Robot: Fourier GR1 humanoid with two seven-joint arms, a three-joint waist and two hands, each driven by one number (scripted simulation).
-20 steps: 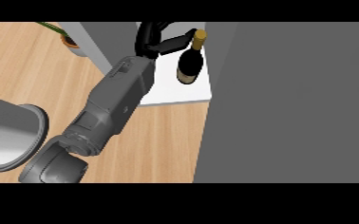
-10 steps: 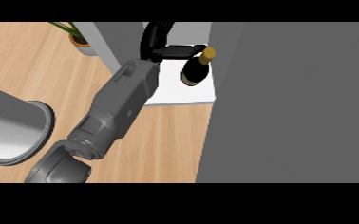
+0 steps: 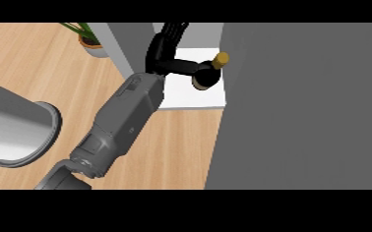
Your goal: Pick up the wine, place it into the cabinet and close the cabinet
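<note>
Rightward, a grey cabinet door [image 3: 291,108] is looming; my left hand [image 3: 166,54] is open against the wine [image 3: 205,75] upper centre.

Even, bright light throughout; soft shading, no glare or blur.

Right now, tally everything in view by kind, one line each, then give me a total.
Wine bottle: 1
Potted plant: 1
Grey round vessel at the left edge: 1
Cabinet: 1
Robot hand, at the bottle: 1
Total: 5
</note>
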